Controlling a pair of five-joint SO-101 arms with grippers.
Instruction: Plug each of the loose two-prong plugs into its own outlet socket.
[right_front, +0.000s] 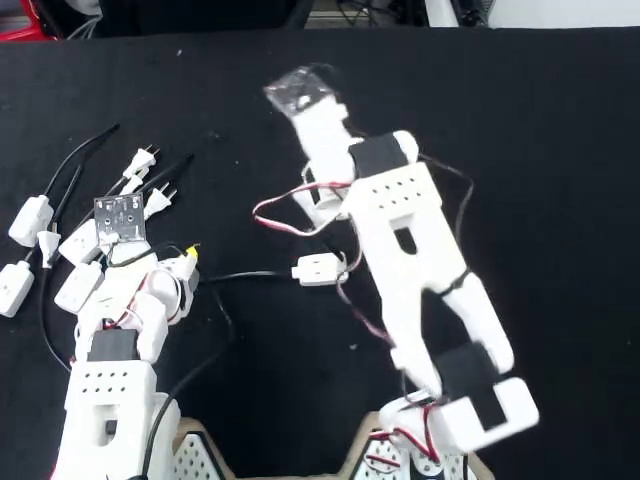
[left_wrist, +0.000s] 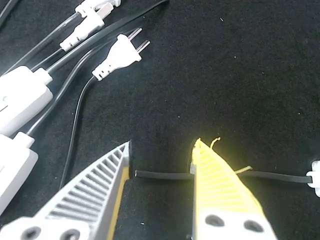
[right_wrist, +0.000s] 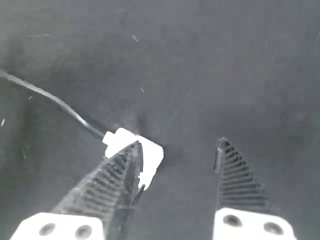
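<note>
The left gripper (left_wrist: 162, 145) stands with its jaws apart astride a black cord (left_wrist: 162, 175), which crosses between the fingers unclamped. In the high view that cord runs toward 3 o'clock to a white outlet socket, its long axis lying 3 to 9. The right gripper (right_wrist: 180, 145), jaws also apart, hangs over what looks like that same socket, one finger well above it. Two-prong plugs (right_front: 140, 160) lie at 12 o'clock from the left gripper and outlet sockets (right_front: 30, 220) at 9 to 10, with their cords crowding that side.

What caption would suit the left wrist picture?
Open left tool above a black cable, a loose two-prong plug lying beyond.
</note>
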